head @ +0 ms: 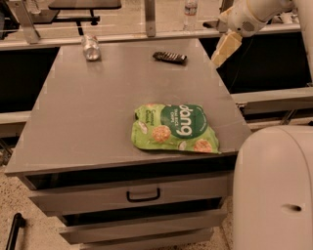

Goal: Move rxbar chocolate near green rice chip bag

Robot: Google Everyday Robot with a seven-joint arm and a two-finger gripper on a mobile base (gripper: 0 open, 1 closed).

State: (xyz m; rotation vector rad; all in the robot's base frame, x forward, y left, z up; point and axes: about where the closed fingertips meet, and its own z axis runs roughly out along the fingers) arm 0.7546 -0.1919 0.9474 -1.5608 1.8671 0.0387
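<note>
The rxbar chocolate [169,57] is a small dark flat bar lying near the far edge of the grey table [83,112], right of centre. The green rice chip bag [173,128] lies flat near the front right of the table, its "dang" lettering upside down to me. My gripper [225,50] hangs from the white arm at the top right, just past the table's right edge. It is to the right of the bar and a little nearer than it, touching nothing.
A silver can [90,47] lies on its side at the far left of the table. A water bottle [190,7] stands behind the table. The robot's white body [274,190] fills the lower right. Drawers with a handle [143,195] front the table.
</note>
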